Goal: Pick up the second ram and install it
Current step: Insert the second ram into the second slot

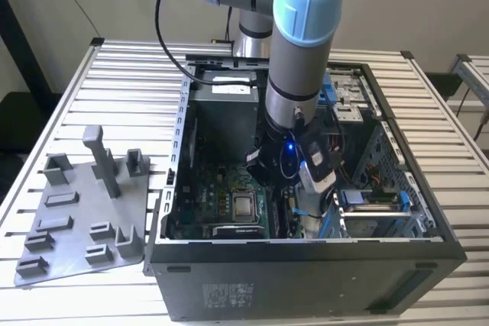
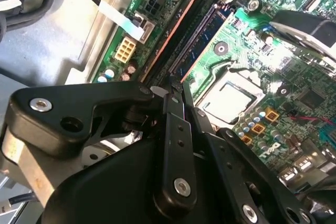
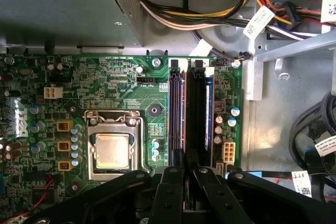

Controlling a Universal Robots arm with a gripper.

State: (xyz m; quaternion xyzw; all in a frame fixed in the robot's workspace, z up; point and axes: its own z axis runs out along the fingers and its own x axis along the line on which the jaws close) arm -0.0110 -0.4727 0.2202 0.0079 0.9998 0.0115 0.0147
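Second ram [image 3: 208, 114] seated beside claw [image 3: 185, 167].

1. Computer case [image 1: 306, 280], outer front wall, exterior view: a pale block of print [image 1: 225, 293] low on the wall; no character can be read.
2. Motherboard [image 3: 131, 77], first wrist view: white silk-screened lettering beside the connectors and a larger white mark [image 3: 20, 121] at the board's edge; the small lettering is not legible.
3. Cable tags [image 3: 258, 22], first wrist view: white tags wrapped round the wires, carrying dark print too fine to read.
4. Motherboard, second wrist view: white markings [image 2: 273, 148] near the processor socket [image 2: 231, 98], likewise unreadable.
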